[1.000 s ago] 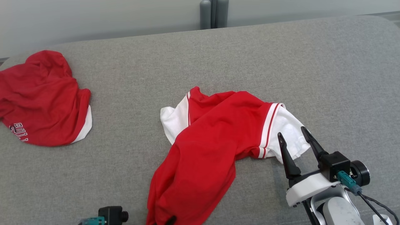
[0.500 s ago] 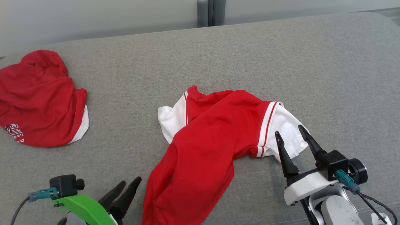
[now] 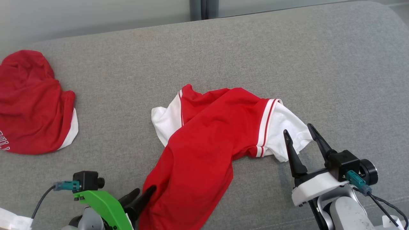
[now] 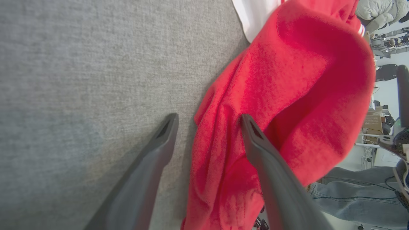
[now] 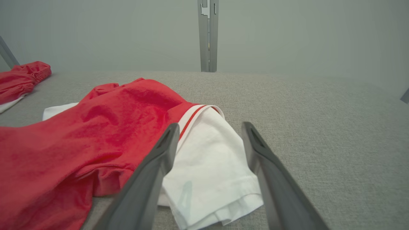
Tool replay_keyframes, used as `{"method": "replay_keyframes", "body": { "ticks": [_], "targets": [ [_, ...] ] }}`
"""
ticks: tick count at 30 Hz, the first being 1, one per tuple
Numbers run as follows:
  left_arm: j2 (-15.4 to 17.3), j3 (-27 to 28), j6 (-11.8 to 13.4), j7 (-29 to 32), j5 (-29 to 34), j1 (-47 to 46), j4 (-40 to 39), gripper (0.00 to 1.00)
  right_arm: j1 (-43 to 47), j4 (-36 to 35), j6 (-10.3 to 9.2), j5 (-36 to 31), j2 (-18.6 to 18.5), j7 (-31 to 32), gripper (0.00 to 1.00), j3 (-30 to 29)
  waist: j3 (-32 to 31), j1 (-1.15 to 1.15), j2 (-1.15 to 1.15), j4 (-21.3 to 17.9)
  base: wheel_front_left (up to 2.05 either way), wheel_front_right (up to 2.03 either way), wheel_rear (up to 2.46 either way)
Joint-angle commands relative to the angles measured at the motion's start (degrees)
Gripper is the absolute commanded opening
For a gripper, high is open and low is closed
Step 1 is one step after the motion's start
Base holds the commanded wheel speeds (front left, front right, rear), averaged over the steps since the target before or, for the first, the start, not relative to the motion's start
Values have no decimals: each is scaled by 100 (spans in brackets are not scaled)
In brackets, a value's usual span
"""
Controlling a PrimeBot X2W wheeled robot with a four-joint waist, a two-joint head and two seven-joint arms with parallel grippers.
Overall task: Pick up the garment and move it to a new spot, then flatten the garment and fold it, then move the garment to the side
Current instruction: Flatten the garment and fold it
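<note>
The garment (image 3: 204, 140), red with white striped sleeves, lies crumpled in the middle of the grey cushion (image 3: 287, 64). My left gripper (image 3: 142, 192) is at its lower left edge, open. In the left wrist view the left gripper (image 4: 207, 118) straddles the garment's (image 4: 287, 80) red edge, with one finger (image 4: 255, 140) against the cloth. My right gripper (image 3: 298, 130) stands open at the garment's right end, its fingertips on either side of the white sleeve (image 3: 287, 127). The right wrist view has that sleeve (image 5: 207, 159) lying flat between the right gripper's (image 5: 209, 126) fingers.
A second red garment (image 3: 32, 105) with white trim lies bunched at the far left of the cushion. A grey post (image 3: 203, 8) rises behind the cushion's back edge. A person's jeans (image 4: 351, 191) show past the cushion's edge in the left wrist view.
The head camera has shifted, so the scene slid left. My left gripper came up into view, opened, and moved in to the garment's lower left edge. The right gripper stayed open.
</note>
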Motion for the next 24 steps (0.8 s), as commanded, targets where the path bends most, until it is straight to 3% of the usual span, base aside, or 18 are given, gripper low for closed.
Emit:
{"method": "replay_keyframes", "body": {
  "ticks": [1, 4, 6, 10, 16, 24],
  "targets": [
    [-37, -69, -43, 45, 105, -99, 77, 100, -48, -21, -2, 34, -15, -18, 100, -12, 23, 0, 0, -22, 0, 0, 0],
    [-67, -243, -50, 134, 208, -136, 194, 100, -42, -28, -2, 40, -15, -18, 100, -23, 33, 0, 0, -24, 0, 0, 0],
    [-72, -329, 32, 135, 341, -184, 270, 0, -37, -26, -2, 47, -15, -18, 100, -25, 38, 0, 0, -21, 0, 0, 0],
    [-75, -315, -65, 40, 468, -417, 233, 0, -69, -15, -2, 74, -17, -18, 100, -27, 48, 0, 0, -10, 0, 0, 0],
    [113, -96, 180, -232, 895, -1008, 155, 0, -69, 11, -2, 102, -15, -18, 100, 10, -8, 0, 0, -1, 0, 0, 0],
    [420, 44, 437, -5, 1133, -1678, 532, 0, -84, 57, -2, 112, -16, -18, 100, 111, -112, 0, 0, -140, 0, 0, 0]
  ]
}}
